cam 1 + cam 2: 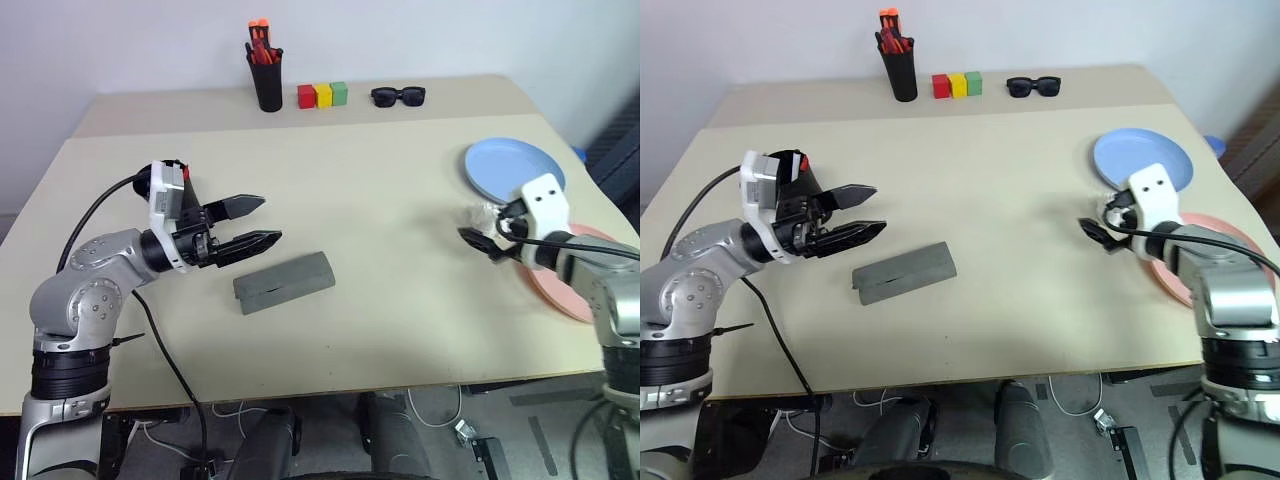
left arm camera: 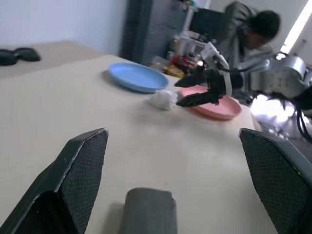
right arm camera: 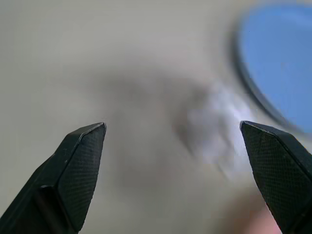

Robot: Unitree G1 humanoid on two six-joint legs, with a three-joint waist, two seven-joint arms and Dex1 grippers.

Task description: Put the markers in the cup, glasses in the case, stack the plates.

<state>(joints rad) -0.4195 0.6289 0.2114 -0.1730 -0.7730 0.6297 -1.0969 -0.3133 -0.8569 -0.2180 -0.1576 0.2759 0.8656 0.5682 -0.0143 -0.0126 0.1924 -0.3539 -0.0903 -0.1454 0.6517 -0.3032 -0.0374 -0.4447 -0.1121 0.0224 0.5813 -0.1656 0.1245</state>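
- The left end effector [image 1: 248, 223] hangs just above the closed grey case [image 1: 284, 281], jaws spread wide and holding nothing.
- The right end effector [image 1: 1098, 231] is also wide open and empty, beside a crumpled white wad [image 2: 164, 99], between the light blue plate [image 1: 514, 168] and the pink plate [image 2: 214, 106].
- The plates lie apart, unstacked, near the bench's [image 1: 380, 190] right edge; the pink one lies just inside it.
- Mid-bench is bare, giving room to move.

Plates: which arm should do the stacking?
Probably right. The right gripper is open beside the pink plate, with the blue plate just beyond. The left gripper, also open, is far across the table, above the closed case.
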